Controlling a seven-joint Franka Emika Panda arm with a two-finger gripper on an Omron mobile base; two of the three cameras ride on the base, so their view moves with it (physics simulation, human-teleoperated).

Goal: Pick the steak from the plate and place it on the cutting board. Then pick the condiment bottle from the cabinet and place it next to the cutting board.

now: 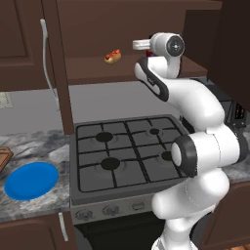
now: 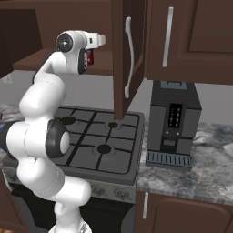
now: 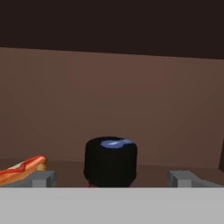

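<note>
Arm: raised high over the stove (image 1: 128, 149), its hand reaching into the open cabinet (image 1: 97, 29) at shelf level.
Gripper: (image 3: 111, 177) level with the bottle's cap; in the hand view the two finger tips (image 3: 43, 177) stand wide apart, one on each side of the cap and touching neither side, so the pincer is spread and pinching nothing.
Bottle: (image 3: 110, 161) upright on the cabinet shelf, between the finger tips; its black cap shows in the hand view. In the right base view a strip of its dark red body (image 2: 90, 57) shows just behind the robot's wrist.
Hot dog: (image 1: 112, 56) lies on the same shelf, to the left of the bottle and apart from it; its end (image 3: 22, 169) shows at the left edge of the hand view.
Cabinet: doors swung open; one door (image 2: 124, 54) with a silver bar handle hangs over the stove in the right base view.
Plate: (image 1: 31, 180) blue, flat on the marble counter (image 1: 39, 141) left of the stove, nothing on it.
Board: only a brown corner (image 1: 4, 158) shows at the left edge of the left base view, just beside the plate. Steak: cannot tell where it is.
Coffee machine: (image 2: 173, 125) dark, on the counter right of the stove.
</note>
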